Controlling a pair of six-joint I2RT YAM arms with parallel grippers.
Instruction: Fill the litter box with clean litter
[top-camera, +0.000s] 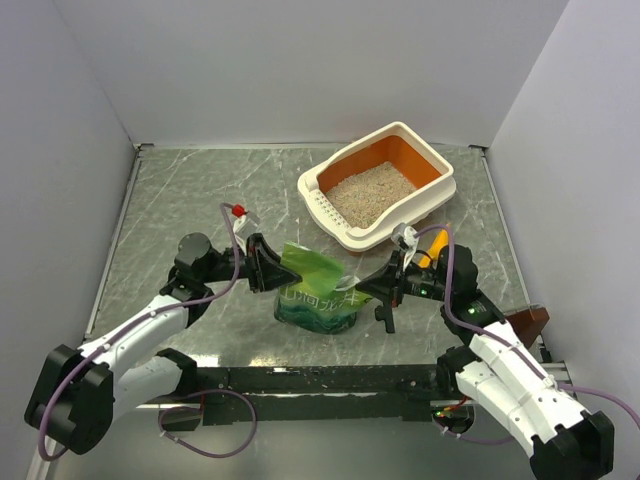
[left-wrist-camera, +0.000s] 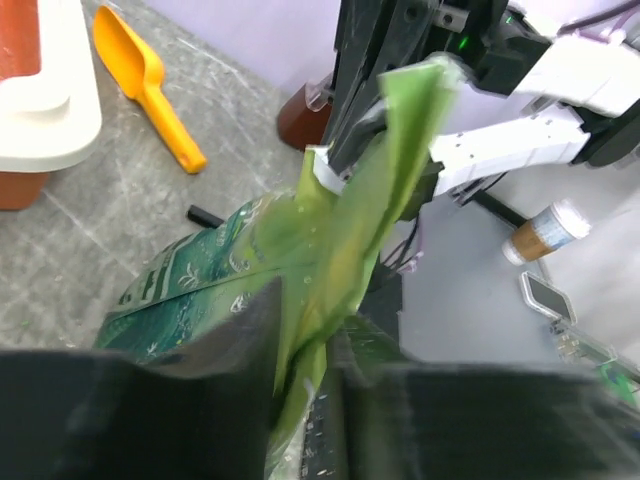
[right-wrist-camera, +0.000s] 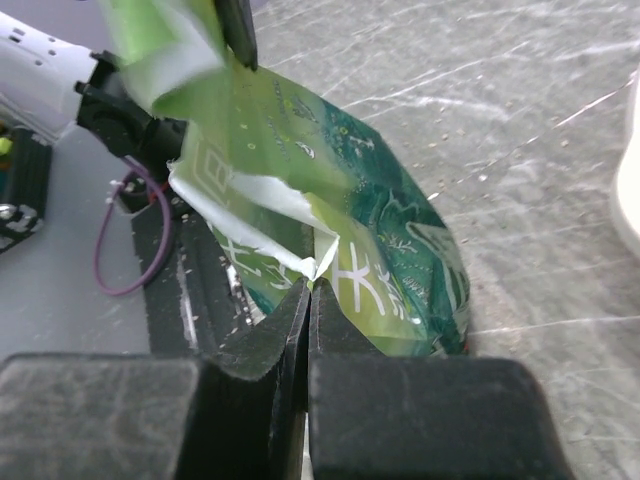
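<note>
The litter box (top-camera: 345, 233), cream outside and orange inside, stands at the back right with beige clean litter (top-camera: 371, 194) in it. A green crinkled bag (top-camera: 315, 300) sits at the front middle between both arms. My left gripper (top-camera: 272, 266) is closing on the bag's upper left edge (left-wrist-camera: 305, 330). My right gripper (top-camera: 372, 288) is shut on the bag's torn right edge (right-wrist-camera: 312, 285). In the left wrist view the box's corner (left-wrist-camera: 50, 110) shows at the left.
A yellow-orange scoop (left-wrist-camera: 145, 85) lies on the grey table right of the litter box, also seen behind my right arm (top-camera: 432, 250). A brown block (top-camera: 528, 322) sits at the right edge. White walls enclose the table.
</note>
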